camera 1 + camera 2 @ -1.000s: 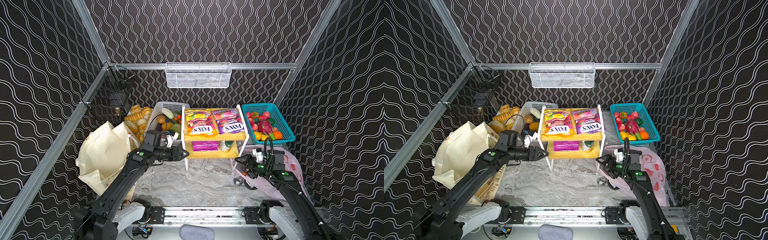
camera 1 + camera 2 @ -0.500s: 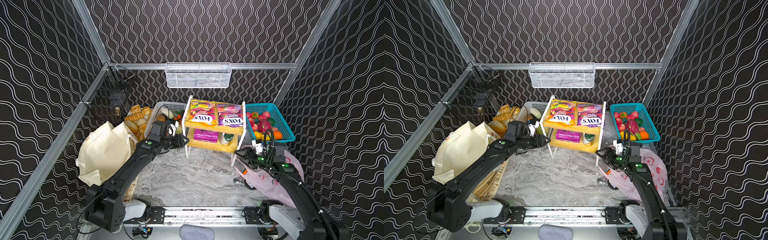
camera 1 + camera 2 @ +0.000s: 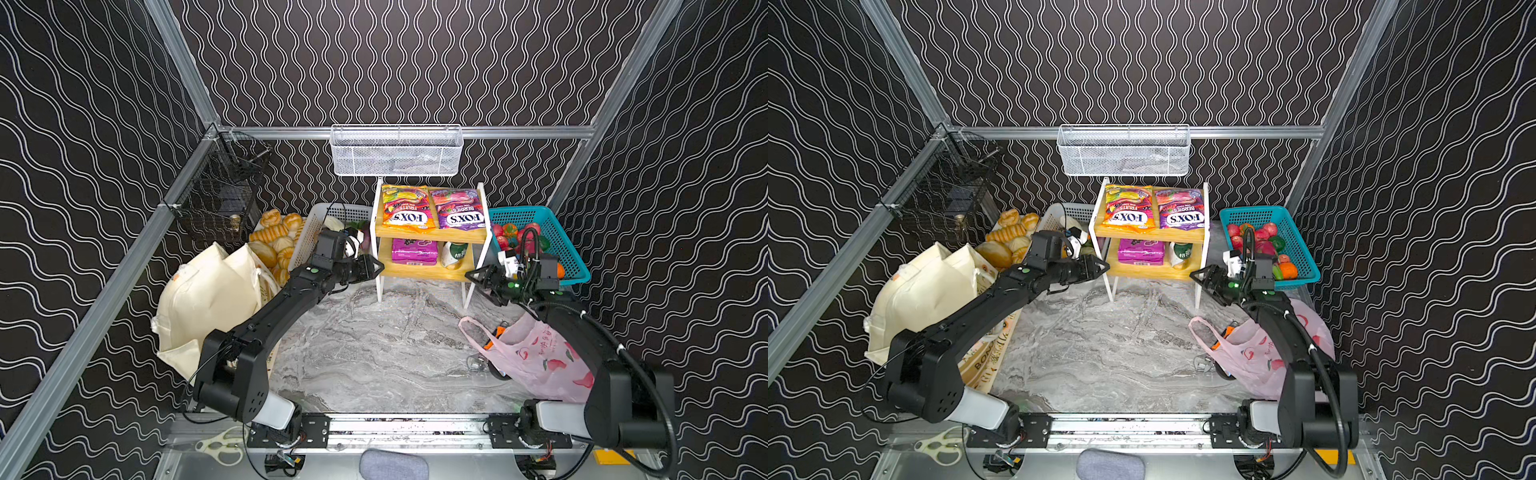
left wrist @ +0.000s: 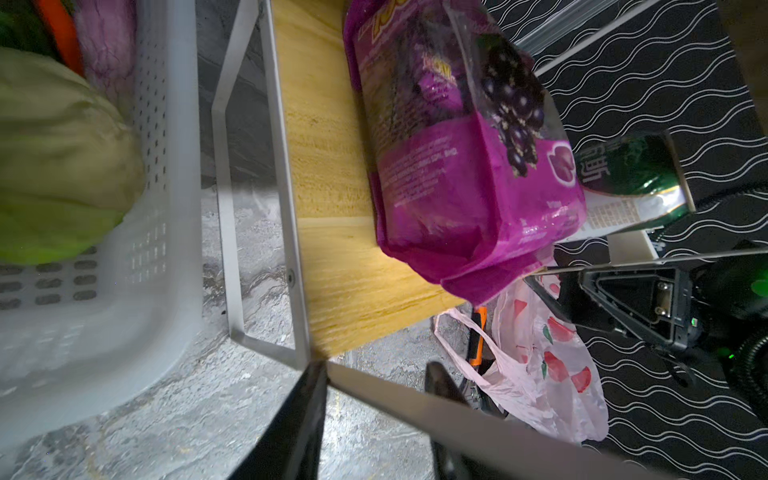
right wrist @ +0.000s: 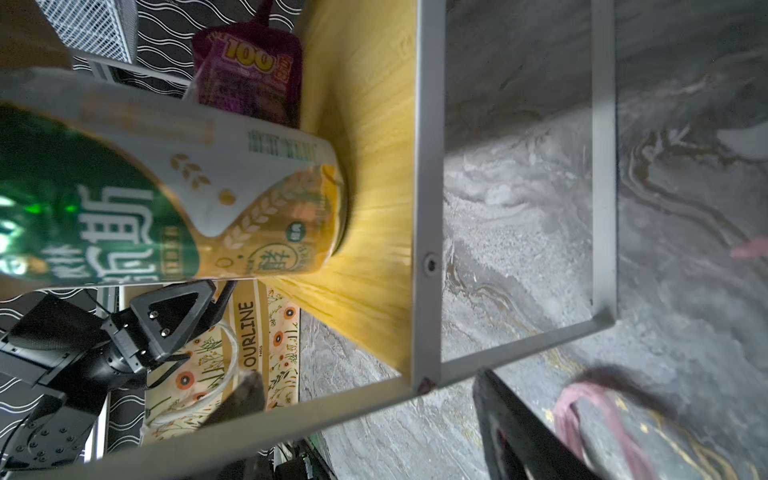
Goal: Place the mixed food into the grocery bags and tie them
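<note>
Since one second earlier the rack (image 3: pixel 424 272) had gone back toward the wall (image 3: pixel 399 83). The left gripper (image 3: pixel 379 269), half apart, and the right gripper (image 3: pixel 469 275), wide, each straddled a front leg; whether clamped, unclear. Between them lay the magenta pouch (image 3: pixel 414 252) and the can (image 3: pixel 454 254).

Magenta foil pouch (image 3: pixel 409 252) and green-labelled can (image 3: pixel 453 254) on the wooden rack's (image 3: pixel 419 272) lower shelf; cream canvas tote (image 3: pixel 203 291) left, pink plastic bag (image 3: pixel 536 361) right.

Black wavy-line walls (image 3: pixel 395 62), aluminium frame rails (image 3: pixel 415 132), grey marbled floor (image 3: pixel 374 345).
</note>
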`<state>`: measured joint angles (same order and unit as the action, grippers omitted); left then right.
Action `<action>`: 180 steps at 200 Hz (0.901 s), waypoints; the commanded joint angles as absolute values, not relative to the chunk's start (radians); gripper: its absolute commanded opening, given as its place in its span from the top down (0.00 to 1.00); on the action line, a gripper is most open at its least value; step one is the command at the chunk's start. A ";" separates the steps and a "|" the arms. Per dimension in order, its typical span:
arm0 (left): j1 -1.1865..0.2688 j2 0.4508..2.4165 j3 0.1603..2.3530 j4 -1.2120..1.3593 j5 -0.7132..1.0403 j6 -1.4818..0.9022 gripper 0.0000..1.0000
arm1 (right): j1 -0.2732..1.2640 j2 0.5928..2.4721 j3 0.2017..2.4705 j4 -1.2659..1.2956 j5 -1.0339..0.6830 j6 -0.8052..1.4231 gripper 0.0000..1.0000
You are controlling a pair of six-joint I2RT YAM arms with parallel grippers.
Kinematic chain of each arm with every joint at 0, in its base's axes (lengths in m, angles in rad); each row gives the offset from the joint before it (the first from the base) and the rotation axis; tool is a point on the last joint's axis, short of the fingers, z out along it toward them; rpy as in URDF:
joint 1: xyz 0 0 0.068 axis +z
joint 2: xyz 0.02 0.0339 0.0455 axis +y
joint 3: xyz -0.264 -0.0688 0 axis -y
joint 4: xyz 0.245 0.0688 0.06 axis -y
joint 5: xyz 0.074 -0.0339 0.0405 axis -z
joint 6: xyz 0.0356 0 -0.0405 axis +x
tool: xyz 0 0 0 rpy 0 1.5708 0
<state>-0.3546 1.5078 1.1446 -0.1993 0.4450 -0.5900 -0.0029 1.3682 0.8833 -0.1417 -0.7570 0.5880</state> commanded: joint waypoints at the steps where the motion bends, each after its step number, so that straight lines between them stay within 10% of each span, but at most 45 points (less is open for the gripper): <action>1: -0.352 1.536 1.177 -0.158 0.395 -0.602 0.58 | -0.004 1.430 0.948 -0.073 -0.725 0.554 0.21; 180: -0.300 1.699 1.346 -0.163 0.346 -0.599 0.61 | -0.018 1.682 1.156 -0.038 -0.735 0.547 0.19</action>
